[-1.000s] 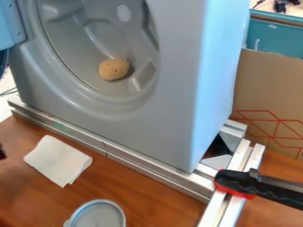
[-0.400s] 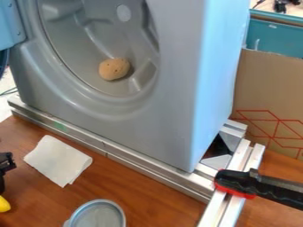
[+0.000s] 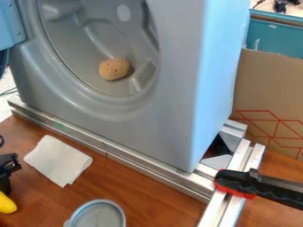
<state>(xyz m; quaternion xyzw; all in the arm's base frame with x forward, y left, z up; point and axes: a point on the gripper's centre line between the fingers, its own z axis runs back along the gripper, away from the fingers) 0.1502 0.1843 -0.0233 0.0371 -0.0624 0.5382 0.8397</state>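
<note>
Black gripper (image 3: 7, 172) was at the left edge, whether spread or pinched I couldn't tell; smooth, rounded yellow thing (image 3: 6, 204) right below it, over wood-grain tabletop (image 3: 148, 197). Folded white cloth (image 3: 58, 160) lay nearby; lumpy tan ball (image 3: 114, 69) sat inside grey moulded drum (image 3: 83, 62).

Bright, diffuse light covers the scene; the side panel (image 3: 219, 66) of the grey cabinet is paler than its front (image 3: 163, 133), with a broad soft sheen; gentle shading deepens inside its round hollow (image 3: 71, 48), where a soft shadow lies just right of the brown lump (image 3: 114, 69); pale highlights run along the metal rails (image 3: 148, 168), with a dark gap (image 3: 222, 146) at the right; the white cloth (image 3: 58, 160) and yellow thing (image 3: 7, 204) look bright.
</note>
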